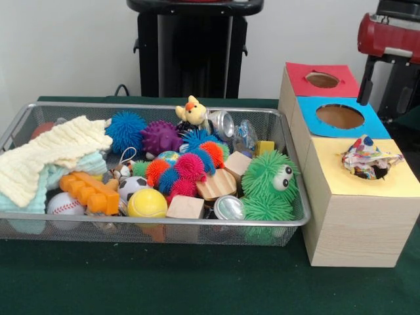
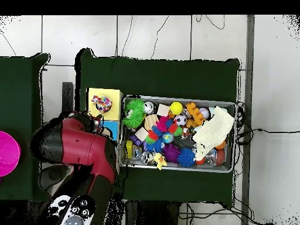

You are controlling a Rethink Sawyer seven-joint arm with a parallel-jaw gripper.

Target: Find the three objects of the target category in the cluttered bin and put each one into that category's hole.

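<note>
A patterned cloth [image 1: 365,159] is stuffed in the hole of the yellow-topped box [image 1: 387,180]; in the overhead view the cloth [image 2: 102,104] shows on that yellow box [image 2: 112,95]. Beside it are the blue box hole [image 1: 339,116] and the red box hole [image 1: 321,79], both with nothing in them. In the wire bin [image 1: 164,223] a cream knitted cloth [image 1: 49,154] lies over a pale teal cloth [image 1: 92,164] at the left. My red arm [image 1: 388,34] hangs behind the boxes' right side. My gripper [image 1: 399,88] shows only as a dark mass there.
The bin [image 2: 229,105] also holds spiky balls, a green furry toy with eyes [image 1: 269,184], wooden blocks, an orange plastic piece [image 1: 88,190], a baseball, a yellow ball [image 1: 147,203] and a toy duck. In the overhead view the arm [image 2: 82,149] covers the red box.
</note>
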